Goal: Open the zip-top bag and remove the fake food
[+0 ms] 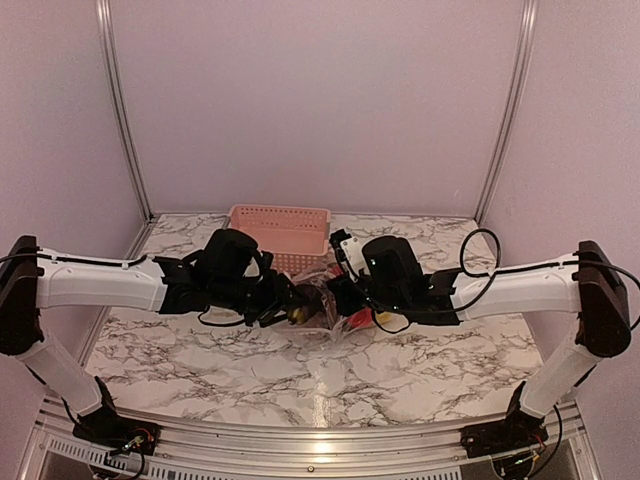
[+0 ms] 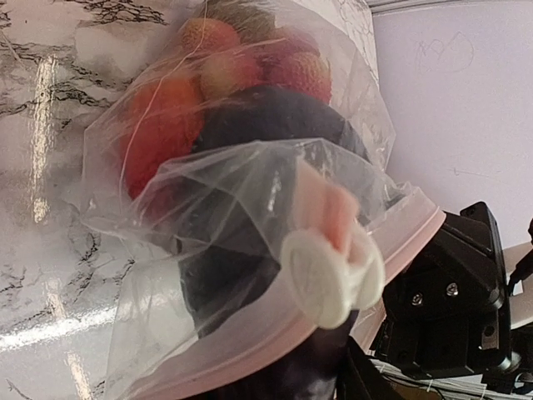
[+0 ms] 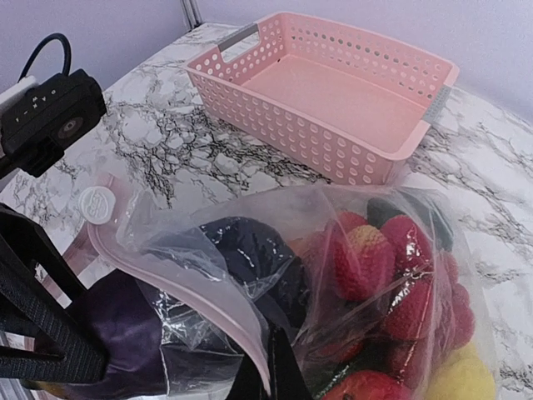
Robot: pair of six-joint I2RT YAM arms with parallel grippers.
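Observation:
The zip-top bag (image 1: 325,318) is held off the table between both grippers at the centre. Its pink zip strip (image 3: 179,287) and white slider (image 3: 96,204) are in view, and its mouth is partly open. Inside the bag are red berries (image 3: 366,258), a yellow lemon (image 3: 466,375) and other fake food. A purple eggplant (image 3: 108,333) sticks out of the mouth towards my left gripper (image 1: 290,300), whose black fingers (image 3: 50,350) close on it. My right gripper (image 3: 271,379) is shut on the bag's edge by the strip. In the left wrist view the bag (image 2: 166,275) covers the left jaws.
The pink slotted basket (image 1: 280,215) stands empty just behind the bag, close in the right wrist view (image 3: 325,150). Marble table top (image 1: 300,380) lies in front. The two wrists are very close together (image 2: 450,317).

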